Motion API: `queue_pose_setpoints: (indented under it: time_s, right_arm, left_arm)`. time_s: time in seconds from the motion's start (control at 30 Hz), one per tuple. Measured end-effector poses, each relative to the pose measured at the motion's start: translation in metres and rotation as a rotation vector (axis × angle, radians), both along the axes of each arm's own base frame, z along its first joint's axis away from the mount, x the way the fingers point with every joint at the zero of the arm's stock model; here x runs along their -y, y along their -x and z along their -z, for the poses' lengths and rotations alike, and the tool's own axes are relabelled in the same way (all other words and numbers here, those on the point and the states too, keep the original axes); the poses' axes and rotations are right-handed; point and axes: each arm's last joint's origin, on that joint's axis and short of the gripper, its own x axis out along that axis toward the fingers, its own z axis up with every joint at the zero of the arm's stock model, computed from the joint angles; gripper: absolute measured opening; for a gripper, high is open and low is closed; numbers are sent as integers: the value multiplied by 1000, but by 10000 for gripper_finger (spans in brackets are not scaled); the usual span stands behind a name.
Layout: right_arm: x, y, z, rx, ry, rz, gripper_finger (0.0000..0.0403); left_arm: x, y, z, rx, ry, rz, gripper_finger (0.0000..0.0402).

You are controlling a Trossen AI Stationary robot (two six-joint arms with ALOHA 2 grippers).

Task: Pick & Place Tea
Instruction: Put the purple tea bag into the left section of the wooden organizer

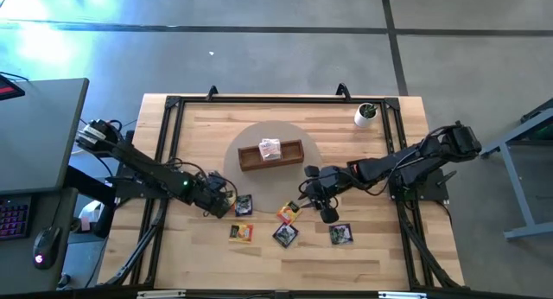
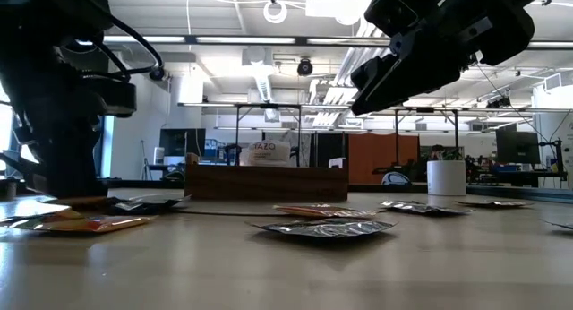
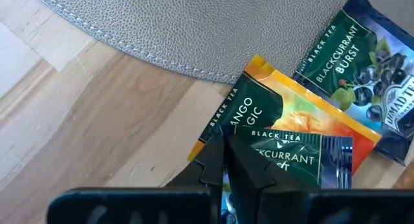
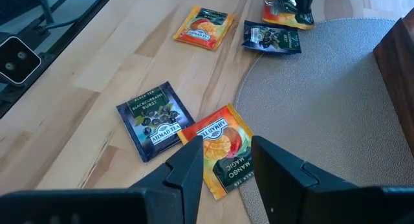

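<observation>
Now my left end effector (image 3: 226, 175) is down at the desk (image 1: 363, 256), its fingers pinched together on a blackcurrant sachet (image 3: 304, 160) that overlaps a mango sachet (image 3: 284, 117) beside the grey mat (image 3: 194, 30). My right end effector (image 4: 223, 166) hovers with fingers apart above another mango sachet (image 4: 223, 146). More tea sachets lie loose near the wooden tray (image 1: 270, 155).

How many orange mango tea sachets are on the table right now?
3 orange sachets: one under the left gripper, one on bare wood nearby, one by the right gripper. Others may be hidden.
</observation>
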Motion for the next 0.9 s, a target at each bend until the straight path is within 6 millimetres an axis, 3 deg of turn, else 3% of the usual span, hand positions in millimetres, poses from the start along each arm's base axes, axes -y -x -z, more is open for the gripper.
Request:
queue_pose_setpoints:
  time_s: [0.37, 0.57, 0.7, 0.9]
  right_arm:
    - [0, 0, 0, 0, 0, 0, 126]
    - [0, 0, 0, 3, 0, 0, 126]
    - [0, 0, 0, 4, -1, 0, 126]
    - [0, 0, 0, 5, 3, -3, 126]
  left_arm:
    - [11, -33, -46, 185, -38, -94, 2]
    - [6, -46, -73, 475, -325, -329, 1]
    - [-8, -53, -81, 609, -482, -488, 1]
    - [-42, -68, -72, 558, -526, -606, 1]
